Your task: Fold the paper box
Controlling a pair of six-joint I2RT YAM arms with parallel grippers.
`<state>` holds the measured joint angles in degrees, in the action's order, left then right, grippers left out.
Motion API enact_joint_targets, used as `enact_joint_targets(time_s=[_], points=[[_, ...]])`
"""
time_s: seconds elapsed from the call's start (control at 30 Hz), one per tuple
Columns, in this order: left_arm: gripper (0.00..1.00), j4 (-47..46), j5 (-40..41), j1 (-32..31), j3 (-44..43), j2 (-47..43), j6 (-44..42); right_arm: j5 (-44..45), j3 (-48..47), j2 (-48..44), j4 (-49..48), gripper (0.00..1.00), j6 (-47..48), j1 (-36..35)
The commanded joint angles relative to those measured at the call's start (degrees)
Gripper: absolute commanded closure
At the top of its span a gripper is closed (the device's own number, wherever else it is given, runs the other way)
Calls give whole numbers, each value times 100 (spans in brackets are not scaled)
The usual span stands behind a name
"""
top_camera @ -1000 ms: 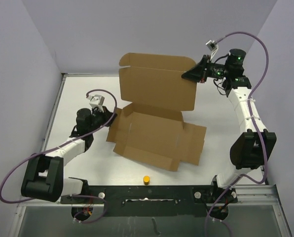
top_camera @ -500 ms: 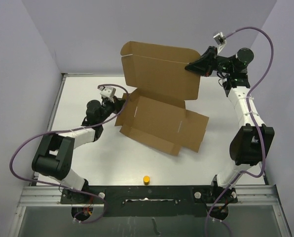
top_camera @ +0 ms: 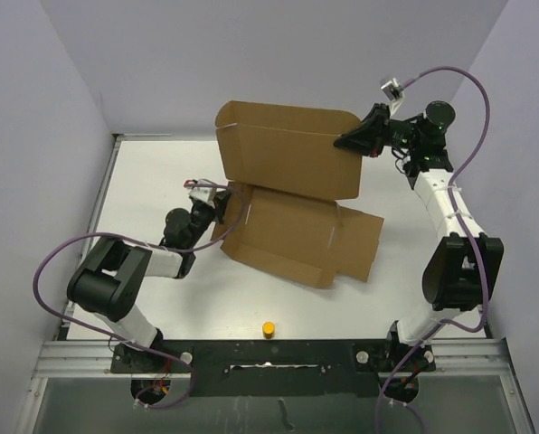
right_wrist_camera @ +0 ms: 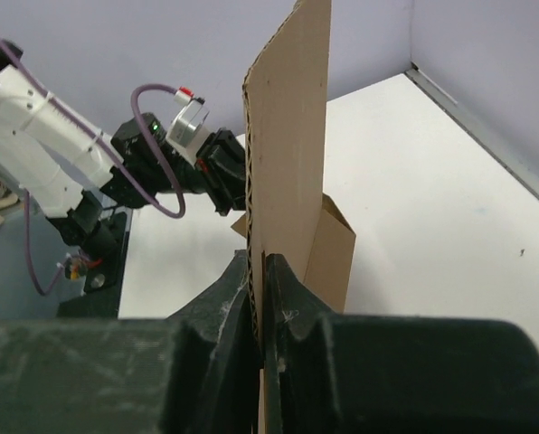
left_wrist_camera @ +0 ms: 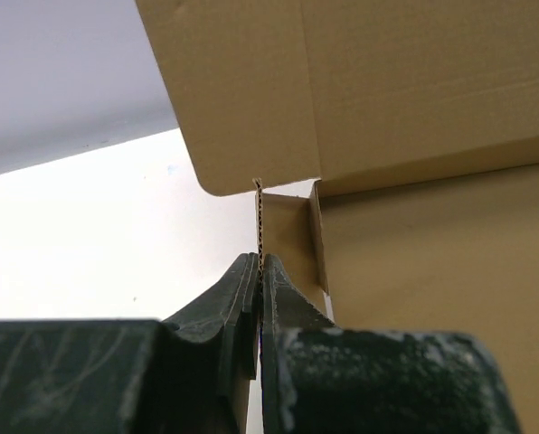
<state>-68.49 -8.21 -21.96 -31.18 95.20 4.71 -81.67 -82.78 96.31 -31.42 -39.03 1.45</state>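
On the left, the left end effector (top_camera: 218,203) is closed tight on a side flap (left_wrist_camera: 260,221) of the paper box (top_camera: 292,240), well above the desk (top_camera: 147,176); its wrist view shows the corrugated edge pinched between the jaws. The box sits at the middle of the desk; its base panel lies flat and its large lid panel (top_camera: 288,149) stands nearly upright at the far side. On the right, the right end effector (top_camera: 345,140) is clamped on the right edge of that raised panel, high above the desk.

The step in hand appears to be raising the side wall while the lid is held up. To do it well, the left arm should turn the flap about its crease rather than drag the whole sheet; the right arm should steady the lid along its hinge line, so the cardboard neither buckles nor slips from the pinch.

Counted: 1 paper box; 1 small yellow cylinder (top_camera: 268,328) near the front edge, well apart from the box; 2 arms; 2 end effectors, both gripping cardboard.
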Motion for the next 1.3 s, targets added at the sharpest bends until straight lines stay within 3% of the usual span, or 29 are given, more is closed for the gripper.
enact_joint_targets(time_s=[0.0, 0.07, 0.2, 0.4, 0.73, 0.93, 1.03, 1.07, 1.1, 1.27], points=[[100, -604, -105, -63, 552, -529, -27, 657, -430, -587, 3857, 100, 2552, -221], [100, -710, -65, -63, 749, -575, 11, 725, -348, -671, 4318, 100, 3049, -296], [100, -917, -59, -63, 821, -378, 161, 824, -84, -790, 4215, 100, 3095, -338], [100, -520, -224, -42, 189, -190, 444, 840, -988, -401, 4207, 100, 3396, -189], [100, 1303, -1414, 678, -264, -739, 1142, 154, -1664, 17, 622, 100, 289, 264], [90, 2283, -2041, 887, -682, -765, 1192, 148, -1813, 196, 77, 100, -479, 221], [92, 2499, -2318, 957, -811, -727, 1256, 175, -1728, 112, 288, 100, -387, 198], [99, 2520, -2404, 991, -831, -723, 1260, 192, -1703, 63, 559, 100, -153, 200], [100, 2527, -2484, 1025, -839, -722, 1265, 230, -1717, 3, 1004, 100, 287, 196], [100, 2474, -2485, 1097, -770, -904, 1175, 1174, -2457, -100, 5419, 100, 4016, 81]])
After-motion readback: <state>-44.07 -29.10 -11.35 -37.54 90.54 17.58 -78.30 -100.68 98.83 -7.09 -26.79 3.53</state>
